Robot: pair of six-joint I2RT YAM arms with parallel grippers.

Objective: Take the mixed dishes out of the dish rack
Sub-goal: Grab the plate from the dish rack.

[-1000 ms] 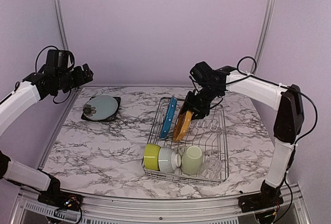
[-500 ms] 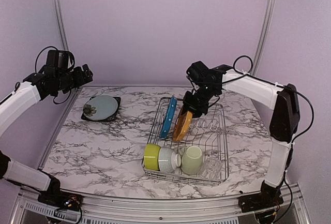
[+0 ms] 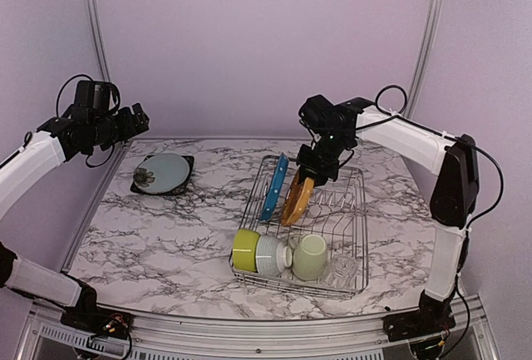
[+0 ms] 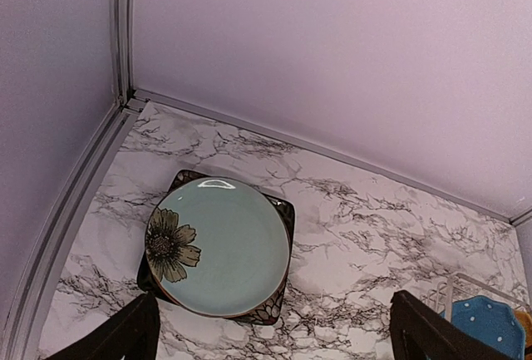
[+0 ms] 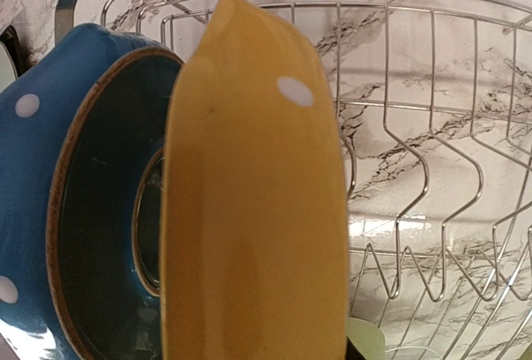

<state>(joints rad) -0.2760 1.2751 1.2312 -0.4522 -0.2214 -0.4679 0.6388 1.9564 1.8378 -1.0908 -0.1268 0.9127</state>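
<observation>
The dish rack (image 3: 359, 210) holds a blue dotted plate (image 3: 273, 187) and an orange plate (image 3: 297, 198) on edge, with a lime-green bowl (image 3: 244, 250), white ribbed bowl (image 3: 270, 256), pale green mug (image 3: 309, 258) and clear glass (image 3: 339, 268) along its near side. My right gripper (image 3: 312, 169) is shut on the orange plate's top rim. In the right wrist view the orange plate (image 5: 249, 210) fills the middle and hides the fingers, with the blue dotted plate (image 5: 33, 169) to its left. My left gripper (image 4: 270, 335) hangs open high above the pale grey-green plate (image 4: 220, 244).
The pale grey-green plate (image 3: 164, 170) lies on a black plate (image 3: 186, 163) at the table's far left corner. Bare rack tines (image 5: 416, 169) stand to the right of the orange plate. Marble tabletop (image 3: 150, 235) lies between the stacked plates and the rack.
My right gripper has closed on the orange plate's rim and shifted a little to the left. The plate now stands slightly further right. The left arm has not moved.
</observation>
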